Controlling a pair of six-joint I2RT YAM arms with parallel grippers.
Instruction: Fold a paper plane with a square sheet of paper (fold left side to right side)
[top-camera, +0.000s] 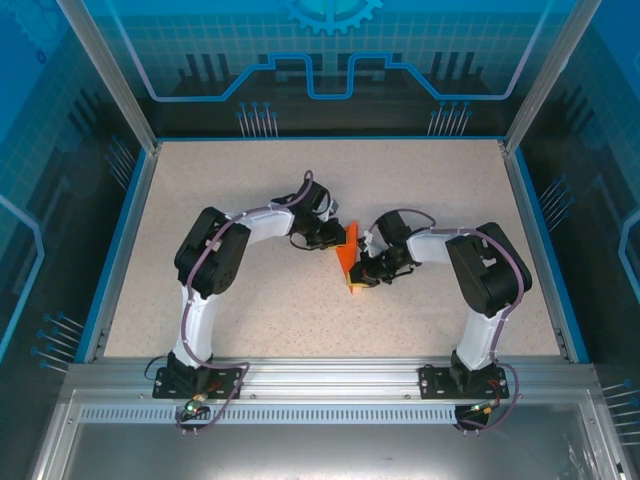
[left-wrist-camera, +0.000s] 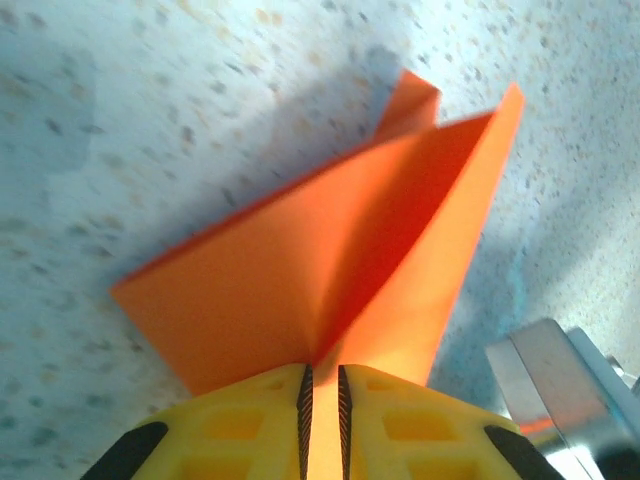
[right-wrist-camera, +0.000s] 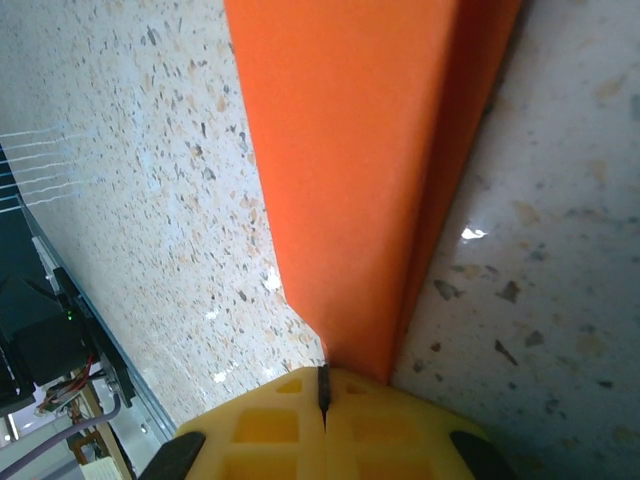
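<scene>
Where the two arms are bolted at the near edge, the table (top-camera: 290, 315) lies bare in front of them. There is lots of open room on both sides, out to the blue rim (top-camera: 113, 255). The left arm (top-camera: 212, 250) and the right arm (top-camera: 488, 265) bend in and meet near the middle of the table. The orange paper (top-camera: 348, 258) is there, right between them, folded into a smaller pointed shape.

The left jaws are almost closed, with just a thin gap, and the paper's fold is at that gap, not pinched yet. From there two flaps (left-wrist-camera: 330, 250) spread out like an open book, and their shadow falls on the table. A shiny metal part (left-wrist-camera: 545, 385) sits just beside the paper. The right jaws are shut tight on the paper. A long folded strip (right-wrist-camera: 350, 150) runs straight away from them.

Past the paper, the table is open all the way to the far rim.
</scene>
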